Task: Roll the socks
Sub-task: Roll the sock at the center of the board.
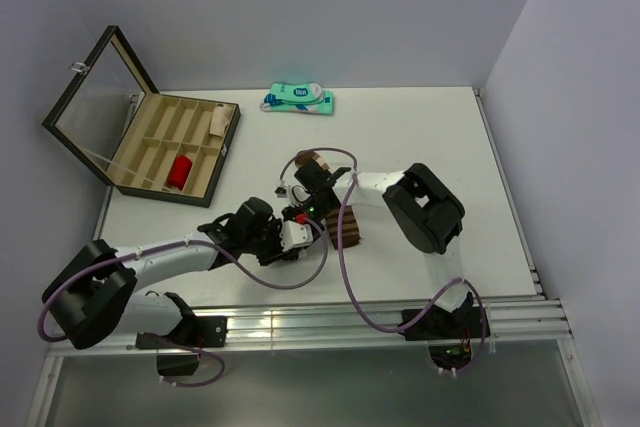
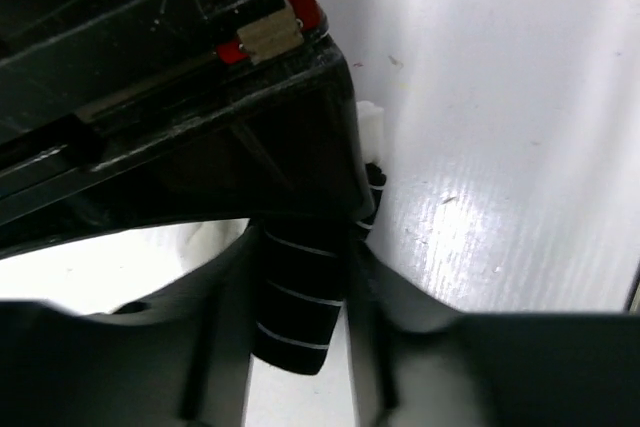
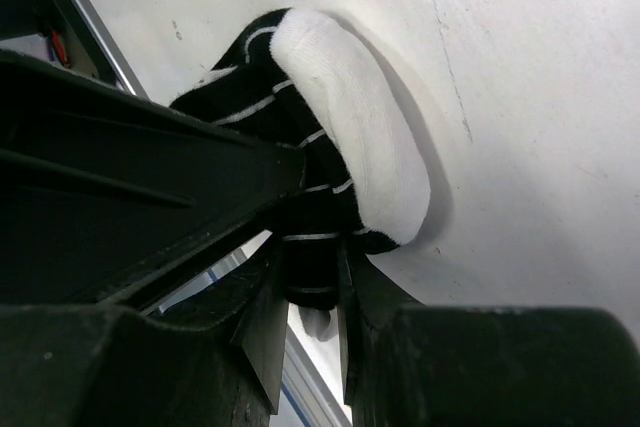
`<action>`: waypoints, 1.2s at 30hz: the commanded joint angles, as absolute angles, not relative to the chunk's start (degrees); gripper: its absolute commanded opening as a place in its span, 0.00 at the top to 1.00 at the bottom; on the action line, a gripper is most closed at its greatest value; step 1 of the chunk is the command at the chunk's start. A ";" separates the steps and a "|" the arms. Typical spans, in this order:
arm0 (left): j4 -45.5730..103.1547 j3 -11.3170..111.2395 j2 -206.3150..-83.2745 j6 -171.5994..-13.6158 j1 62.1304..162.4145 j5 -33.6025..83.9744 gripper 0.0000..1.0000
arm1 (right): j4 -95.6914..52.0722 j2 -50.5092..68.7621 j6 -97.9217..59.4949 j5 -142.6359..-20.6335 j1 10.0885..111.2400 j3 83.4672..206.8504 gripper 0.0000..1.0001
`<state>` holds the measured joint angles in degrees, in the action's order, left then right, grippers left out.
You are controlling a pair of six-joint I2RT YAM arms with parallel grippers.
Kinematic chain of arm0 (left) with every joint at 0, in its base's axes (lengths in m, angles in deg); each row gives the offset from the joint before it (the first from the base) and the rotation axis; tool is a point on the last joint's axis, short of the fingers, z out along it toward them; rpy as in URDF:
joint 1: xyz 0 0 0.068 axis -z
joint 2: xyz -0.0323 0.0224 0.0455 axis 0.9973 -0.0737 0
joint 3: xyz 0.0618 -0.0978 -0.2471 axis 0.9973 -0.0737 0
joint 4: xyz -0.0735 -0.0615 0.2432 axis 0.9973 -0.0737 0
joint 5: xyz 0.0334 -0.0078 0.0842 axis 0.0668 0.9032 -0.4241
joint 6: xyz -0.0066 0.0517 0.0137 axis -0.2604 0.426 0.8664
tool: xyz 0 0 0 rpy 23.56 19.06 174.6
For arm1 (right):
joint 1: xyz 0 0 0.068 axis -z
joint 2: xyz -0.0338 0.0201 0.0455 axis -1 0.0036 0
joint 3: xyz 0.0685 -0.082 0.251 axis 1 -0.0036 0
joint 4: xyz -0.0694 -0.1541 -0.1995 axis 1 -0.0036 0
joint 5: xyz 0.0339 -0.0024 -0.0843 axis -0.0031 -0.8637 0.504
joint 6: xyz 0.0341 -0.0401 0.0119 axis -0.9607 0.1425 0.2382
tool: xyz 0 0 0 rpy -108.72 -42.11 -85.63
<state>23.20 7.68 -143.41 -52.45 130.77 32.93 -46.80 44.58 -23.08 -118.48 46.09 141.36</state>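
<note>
Pinching the black striped sock from two sides.
From above it is almost hidden under the left gripper and the right gripper, each with fingers pressed on its fabric, near the middle of the white table. The brown sock lies just beside, partly behind a cable. An open box holds a red roll and a beige item.

The black sock, thin white stripes and a white toe, is bunched into a tight wad, pinched between the fingers of the right gripper and the left gripper. The brown sock, tan-banded and compact, lies just right of both.
</note>
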 commanded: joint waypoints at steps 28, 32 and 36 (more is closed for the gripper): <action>-10.66 31.31 -165.36 -43.16 117.59 58.41 1.00 | -27.28 7.60 -46.41 -90.18 50.77 113.65 0.40; -16.02 35.00 -170.79 -41.65 116.27 59.55 1.00 | -26.31 1.18 -45.98 -84.13 50.94 110.14 0.40; -22.26 40.18 -175.98 -39.28 114.96 60.70 1.00 | -25.44 -6.20 -44.13 -77.43 49.28 105.84 0.41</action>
